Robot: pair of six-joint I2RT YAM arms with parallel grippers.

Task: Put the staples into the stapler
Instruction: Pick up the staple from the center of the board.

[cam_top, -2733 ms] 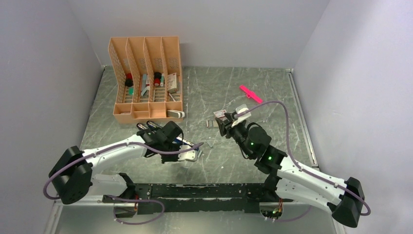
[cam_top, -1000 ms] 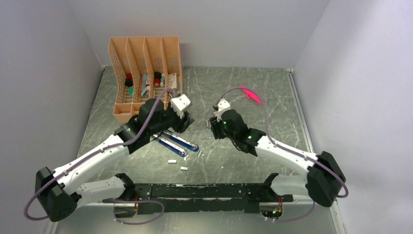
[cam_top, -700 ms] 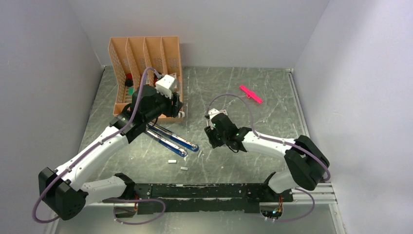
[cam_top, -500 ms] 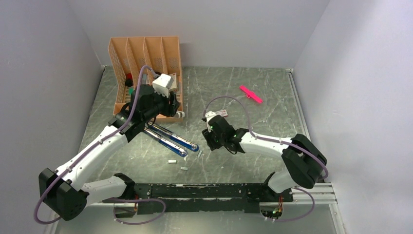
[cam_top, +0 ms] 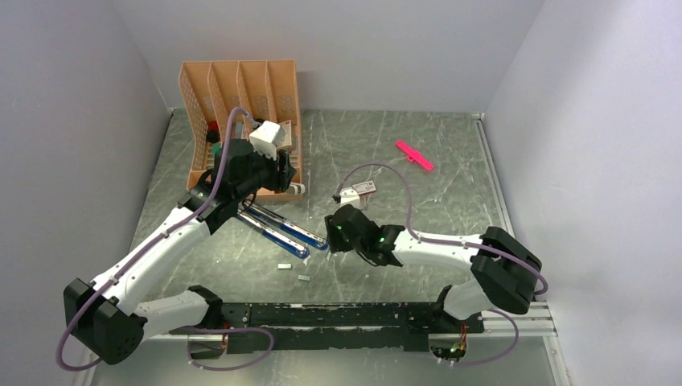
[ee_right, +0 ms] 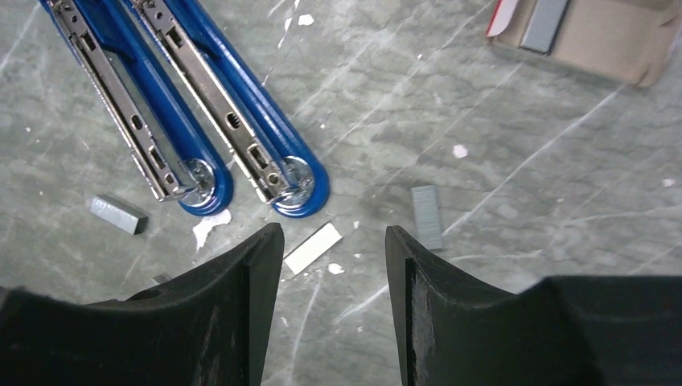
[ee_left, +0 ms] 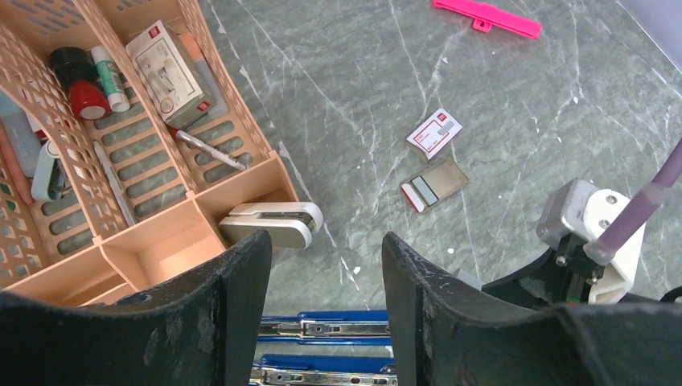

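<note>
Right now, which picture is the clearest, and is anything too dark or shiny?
Right wrist: clearest; the blue stapler and a grey staple strip look crisp, and the stapler's metal ends glint. Left wrist: the table is sharp, but the left gripper is black with little detail. Top external: even light, no harsh shadows; the loose staples are tiny specks.

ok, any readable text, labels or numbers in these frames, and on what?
No text is legible in any view.
On the pink-and-white box: red logo and print, too small to read.
On the white carton in the orange organizer: printed label, too blurred to read.
On the blue stapler: no markings visible.
</note>
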